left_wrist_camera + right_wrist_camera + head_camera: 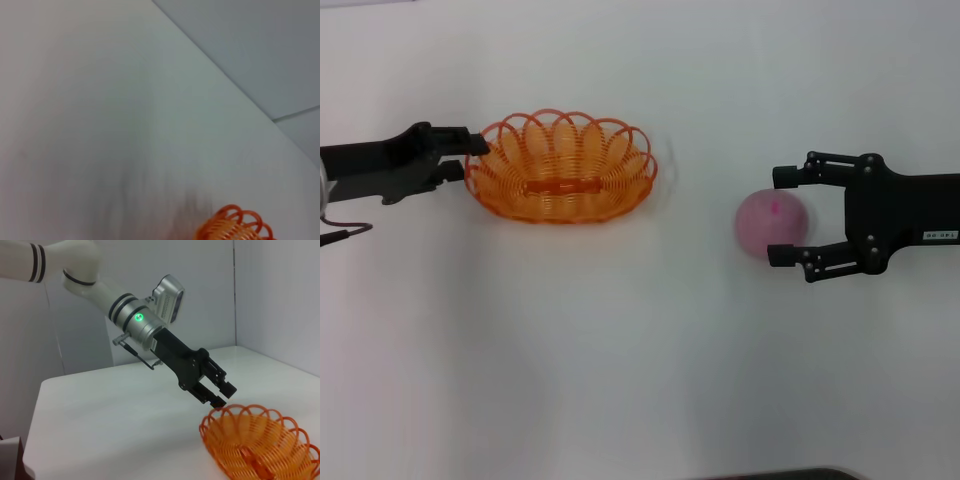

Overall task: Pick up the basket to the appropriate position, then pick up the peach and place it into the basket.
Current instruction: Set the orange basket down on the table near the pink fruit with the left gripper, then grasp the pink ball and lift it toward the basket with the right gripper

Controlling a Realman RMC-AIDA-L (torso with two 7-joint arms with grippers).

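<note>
My right gripper (778, 216) hovers above the peach (772, 222), fingers spread; an off-centre close may roll it away. Left gripper (472, 157), apparently parted, sits at the basket (560, 166) rim.

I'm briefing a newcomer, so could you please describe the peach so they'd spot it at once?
On the white table, look to the robot's right, far from the orange basket. The peach sits below the right gripper's open fingers: the only round, pale pink ball, with a magenta spot.
</note>
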